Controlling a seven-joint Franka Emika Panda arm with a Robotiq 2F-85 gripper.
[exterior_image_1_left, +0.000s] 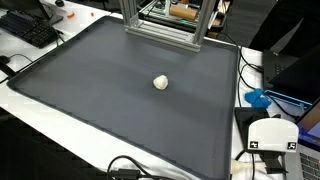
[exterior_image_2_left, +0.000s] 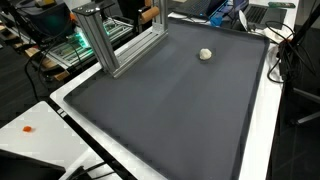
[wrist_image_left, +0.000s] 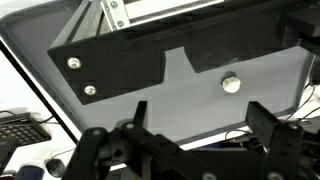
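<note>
Ball is lying alone on the mat in both exterior views, with nothing touching it. We're reading it as small, round and off-white. It's sitting out on open mat, well apart from the frame that's standing at the mat's far edge.

Gripper is showing only in the wrist view, coming in from the bottom edge; we aren't seeing it or the arm in either exterior view. Fingers are standing wide apart, fully spread, and gripping nothing. The gap between them is showing only bare mat.

In that wrist view we're seeing the ball beyond the fingertips, roughly in line with the gap but off-centre in it, and clear of both fingers. No contact.

We're also picking up a black plate with two screws, lying across the upper part of the wrist view, just beside the ball in the picture. We can't tell what the plate belongs to.

Around the mat: the table is carrying it, a keyboard is lying off one corner, a blue item is sitting just past the mat's edge, and a white box is standing near it. Cables are running along the table edge.
</note>
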